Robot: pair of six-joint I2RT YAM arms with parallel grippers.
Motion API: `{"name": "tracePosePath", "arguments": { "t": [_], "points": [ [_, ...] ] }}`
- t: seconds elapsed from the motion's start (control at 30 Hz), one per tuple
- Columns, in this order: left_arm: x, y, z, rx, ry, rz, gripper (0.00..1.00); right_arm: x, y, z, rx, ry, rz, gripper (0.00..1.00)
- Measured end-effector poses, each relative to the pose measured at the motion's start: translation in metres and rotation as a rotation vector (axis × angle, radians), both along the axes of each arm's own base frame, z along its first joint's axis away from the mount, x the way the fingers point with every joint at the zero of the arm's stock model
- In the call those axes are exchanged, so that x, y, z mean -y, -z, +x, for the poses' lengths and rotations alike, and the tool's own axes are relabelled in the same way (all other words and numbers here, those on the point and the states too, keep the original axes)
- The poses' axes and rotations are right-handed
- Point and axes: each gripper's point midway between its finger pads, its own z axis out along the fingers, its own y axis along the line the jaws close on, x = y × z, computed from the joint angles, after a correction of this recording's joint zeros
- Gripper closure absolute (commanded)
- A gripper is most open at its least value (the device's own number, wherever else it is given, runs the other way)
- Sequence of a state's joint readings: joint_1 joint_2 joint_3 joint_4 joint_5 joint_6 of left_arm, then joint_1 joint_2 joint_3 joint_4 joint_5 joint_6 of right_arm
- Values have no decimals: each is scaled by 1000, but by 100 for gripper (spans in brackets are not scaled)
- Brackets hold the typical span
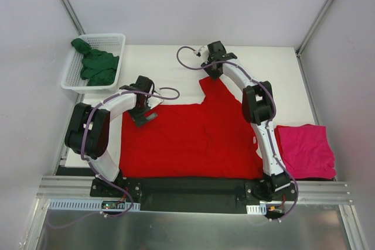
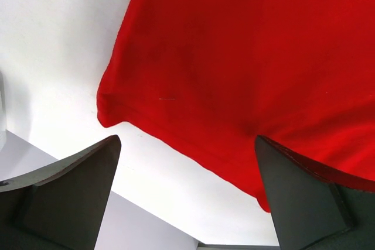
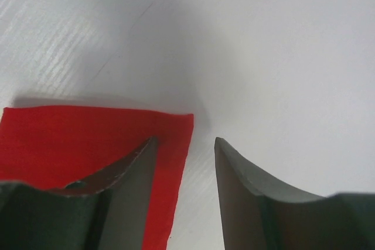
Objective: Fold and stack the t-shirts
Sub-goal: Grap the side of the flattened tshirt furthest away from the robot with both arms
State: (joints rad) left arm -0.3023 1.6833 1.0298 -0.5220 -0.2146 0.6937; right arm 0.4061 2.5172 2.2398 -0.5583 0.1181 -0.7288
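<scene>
The bright red t-shirt (image 1: 193, 139) lies spread flat on the white table, one part reaching toward the far side. My left gripper (image 1: 145, 115) is open above its far-left corner. In the left wrist view the red cloth (image 2: 246, 57) fills the upper right, and its hem runs between my wide-open fingers (image 2: 70, 191). My right gripper (image 1: 210, 73) is closing at the shirt's far tip. In the right wrist view the jaws straddle the side edge of the red corner (image 3: 70, 139), one finger over the cloth. The magenta-pink t-shirt (image 1: 304, 150) lies folded at the right. The dark green t-shirt (image 1: 96, 65) is bunched in the basket.
A white mesh basket (image 1: 105, 36) stands at the far left of the table (image 1: 158, 68). Grey walls with metal posts close in the back and sides. A metal rail with the arm bases runs along the near edge.
</scene>
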Motion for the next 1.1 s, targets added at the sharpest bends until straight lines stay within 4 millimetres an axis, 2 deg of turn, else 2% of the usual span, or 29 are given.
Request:
{"name": "tracePosePath", "arguments": {
  "t": [0.1,0.23,0.3,0.33,0.43,0.53,1.1],
  "points": [
    [0,0,0,0,0,1,1,-1,1,1,-6,-16,3,53],
    [-1,0,0,1,-1,4,1,-4,2,0,-16,-46,9,68],
    [-1,0,0,1,-1,4,1,-6,3,-1,-26,-59,11,69],
    [-1,0,0,1,0,4,1,-6,5,-1,-30,-65,11,76],
    [1,-1,2,4,3,4,1,-9,5,-3,-39,-93,11,86],
    [2,0,3,0,6,5,1,-9,7,-5,-48,-110,5,91],
    [9,2,3,-13,25,9,1,3,7,-3,-42,-121,-60,93]
  ]
}}
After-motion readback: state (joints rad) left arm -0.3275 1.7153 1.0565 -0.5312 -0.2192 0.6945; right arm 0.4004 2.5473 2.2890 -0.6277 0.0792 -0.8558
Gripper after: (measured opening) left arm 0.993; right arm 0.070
